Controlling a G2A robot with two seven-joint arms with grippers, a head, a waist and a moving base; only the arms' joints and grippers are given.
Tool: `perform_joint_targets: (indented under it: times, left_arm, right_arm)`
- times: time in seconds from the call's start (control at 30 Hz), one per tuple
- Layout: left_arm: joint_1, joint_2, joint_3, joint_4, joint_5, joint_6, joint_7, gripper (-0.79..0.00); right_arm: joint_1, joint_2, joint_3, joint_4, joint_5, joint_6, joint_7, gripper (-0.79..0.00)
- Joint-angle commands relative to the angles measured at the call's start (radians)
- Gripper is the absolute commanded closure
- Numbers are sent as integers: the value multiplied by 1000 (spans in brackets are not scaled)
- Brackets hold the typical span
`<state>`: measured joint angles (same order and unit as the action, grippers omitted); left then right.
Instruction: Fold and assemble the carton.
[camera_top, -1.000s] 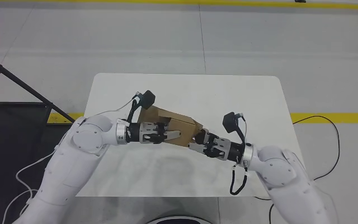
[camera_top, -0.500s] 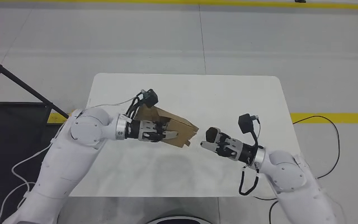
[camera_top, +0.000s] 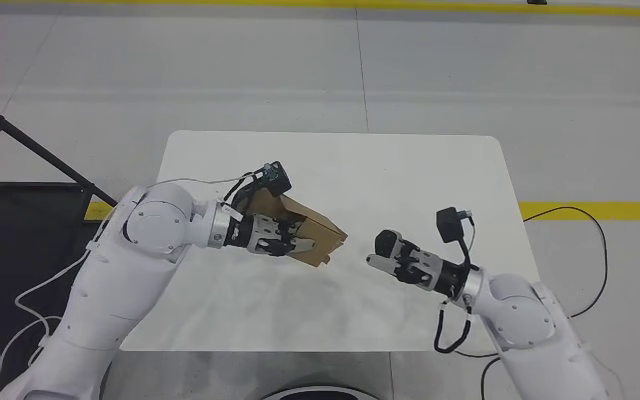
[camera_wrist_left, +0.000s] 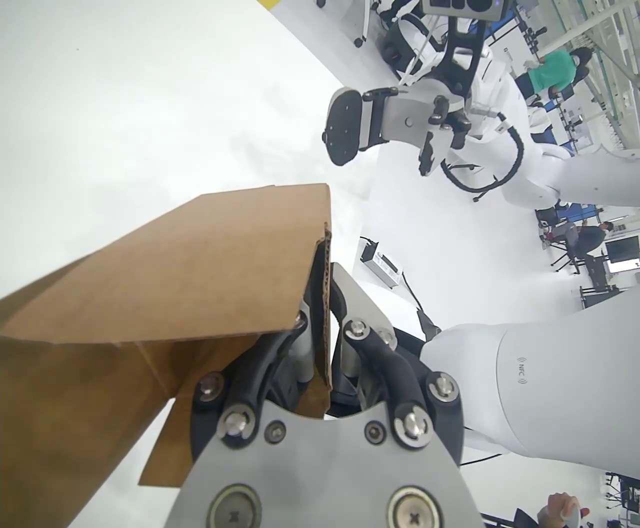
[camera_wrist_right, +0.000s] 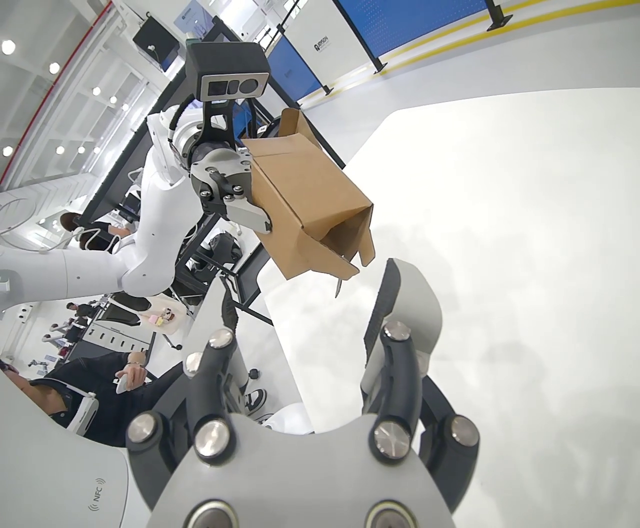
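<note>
A: Where's the carton (camera_top: 305, 232)?
B: In the left tool (camera_top: 288, 243). Brown corrugated, partly formed into a tube. It's over the left-centre part of the worktop (camera_top: 430, 170), nearer the robot's side than the far edge.
A: On the surface or lifted?
B: Right wrist view says held clear of the white top, tilted. Long axis runs roughly from the left arm toward the right arm. No corner touches.
A: Grip?
B: Left tool is clamped on one side wall. Left wrist view shows the corrugated edge pinched between the two fingers (camera_wrist_left: 345, 310), one on each face of that wall.
A: Open end?
B: Points at the right tool (camera_top: 385, 252). End flaps (camera_wrist_right: 357, 240) are unfolded and hang loose. The carton's inside is visible through that end.
A: Right tool state?
B: Fingers spread wide, nothing between them. It hovers over the worktop right of centre, facing the open end.
A: Contact with the carton?
B: None. Top view shows a gap of bare white top between the tool tip and the nearest flap. Near, not touching.
A: Other end?
B: By the left wrist. Rear flap (camera_wrist_right: 292, 125) sticks up there beside the left wrist camera (camera_wrist_right: 230, 82). Can't tell if that end is closed.
</note>
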<state>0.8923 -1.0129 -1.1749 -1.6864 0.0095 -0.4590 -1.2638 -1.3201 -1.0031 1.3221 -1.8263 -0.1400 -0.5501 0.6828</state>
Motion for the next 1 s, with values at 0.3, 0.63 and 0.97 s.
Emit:
perform_joint_targets:
  times: [0.3,0.63,0.97]
  left_arm:
    - [-19,11,88,-140,385,-24,-73,0]
    - [-184,58,382,-203,730,-51,-47,0]
    - [-184,58,382,-203,730,-51,-47,0]
  right_arm:
    - [-4,2,0,-8,-1,0,-1,-570]
    - [2,2,-7,-3,-4,-1,1,-554]
    - [-1,4,-5,1,-3,-3,0,-545]
